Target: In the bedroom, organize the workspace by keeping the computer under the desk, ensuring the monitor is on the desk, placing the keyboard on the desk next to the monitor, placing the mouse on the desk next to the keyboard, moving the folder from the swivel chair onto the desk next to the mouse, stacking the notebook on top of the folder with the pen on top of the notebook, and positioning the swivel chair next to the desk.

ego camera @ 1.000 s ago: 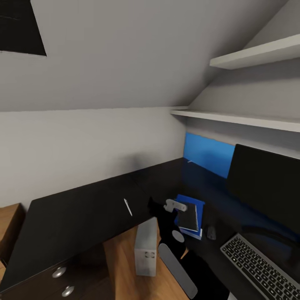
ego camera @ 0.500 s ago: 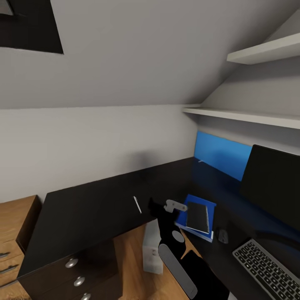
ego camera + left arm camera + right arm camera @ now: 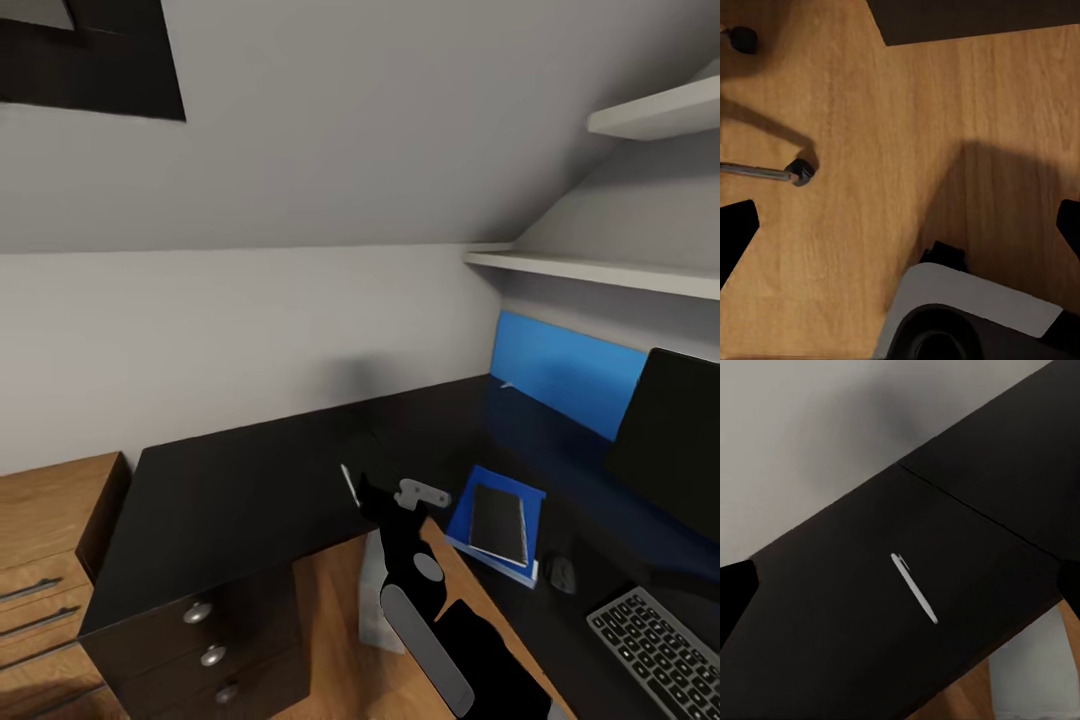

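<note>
White, thin and light, the pen (image 3: 914, 588) lies flat on the glossy tabletop (image 3: 832, 645), centred ahead of the right gripper's (image 3: 900, 585) wide-apart jaws; likely slippery, so pinch mid-shaft.

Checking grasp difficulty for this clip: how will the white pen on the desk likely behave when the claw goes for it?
The pen looks thin and round, so a nudge may roll it across the glossy black desk. It lies flat, leaving little to pinch. Probably stiff and light.

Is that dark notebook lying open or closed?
Closed: the notebook lies flat on the blue folder, showing only its dark cover.
</note>
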